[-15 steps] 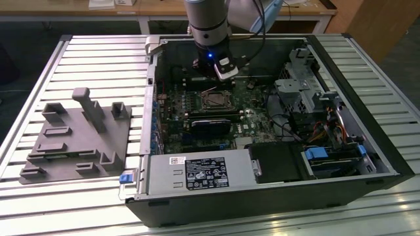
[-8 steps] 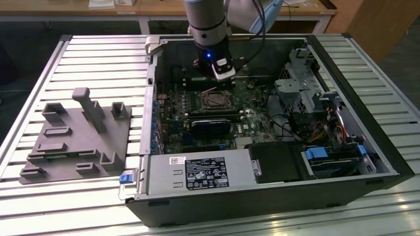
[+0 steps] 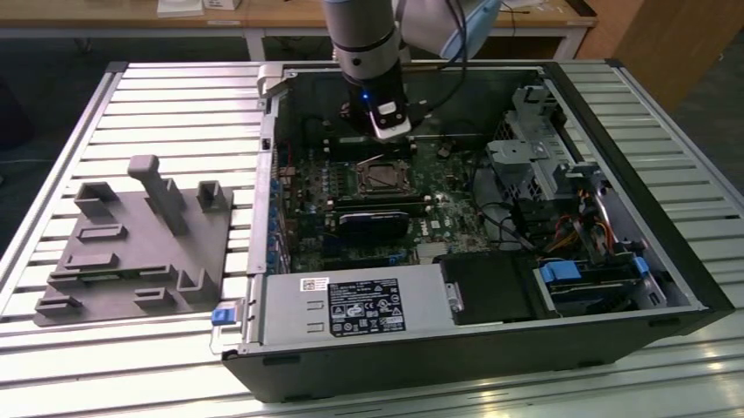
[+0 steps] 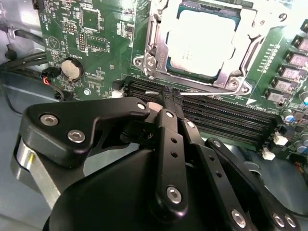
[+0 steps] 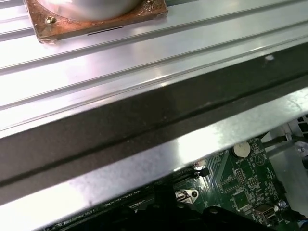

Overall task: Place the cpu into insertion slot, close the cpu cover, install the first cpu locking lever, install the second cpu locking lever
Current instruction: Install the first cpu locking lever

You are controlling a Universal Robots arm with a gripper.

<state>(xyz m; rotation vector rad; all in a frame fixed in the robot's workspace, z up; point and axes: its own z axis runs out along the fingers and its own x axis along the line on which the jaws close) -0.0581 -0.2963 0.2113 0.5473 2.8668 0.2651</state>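
We see one chip (image 4: 207,33) lying flat, silver face up, square with no long side, seated in one socket (image 3: 361,179), one metal cover (image 4: 254,30) lowered around it, gripper (image 4: 171,95) jaws pressed together, tips just beside a thin lever (image 4: 211,94)

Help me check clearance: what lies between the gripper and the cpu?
Second wrist view: the cpu cover frame and a thin metal rod lie between the gripper and the cpu.
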